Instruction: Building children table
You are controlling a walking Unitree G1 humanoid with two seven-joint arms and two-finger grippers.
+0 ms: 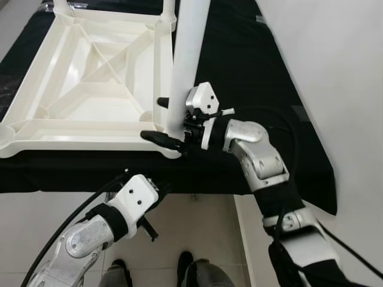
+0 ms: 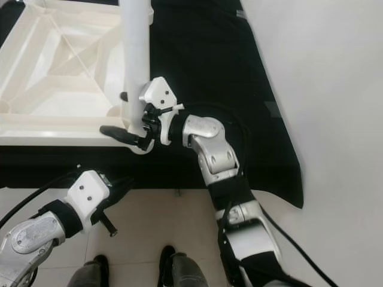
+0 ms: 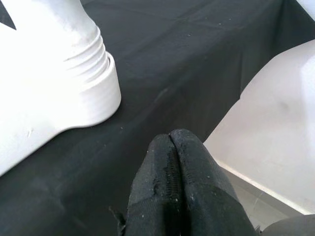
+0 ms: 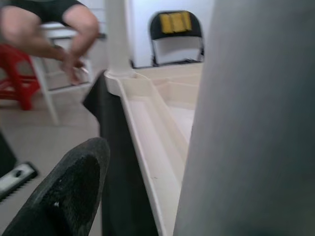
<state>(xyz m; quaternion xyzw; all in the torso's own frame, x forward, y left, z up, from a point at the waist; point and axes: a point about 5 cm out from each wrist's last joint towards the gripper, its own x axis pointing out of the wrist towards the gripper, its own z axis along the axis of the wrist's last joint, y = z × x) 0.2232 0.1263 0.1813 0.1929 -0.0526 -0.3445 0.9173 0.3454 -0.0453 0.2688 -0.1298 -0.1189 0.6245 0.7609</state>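
The white table top (image 1: 90,128) lies upside down on a black cloth. A white leg (image 1: 187,60) stands upright in its near right corner. My right gripper (image 1: 163,119) straddles the foot of this leg, one black finger on the far side and one on the near side. In the right wrist view a gap shows between the near finger (image 4: 64,196) and the leg (image 4: 256,118), so the gripper reads as open. My left gripper (image 1: 151,230) hangs below the table's front edge, shut and holding nothing; its fingertips (image 3: 172,142) press together over the cloth.
Two more legs (image 1: 168,9) stand at the far corners. The black cloth (image 1: 263,72) ends at the right beside a pale wall. My feet (image 1: 185,263) stand on tiles below. Beyond the table are a seated person (image 4: 49,24), a red stool (image 4: 17,69) and a black chair (image 4: 176,29).
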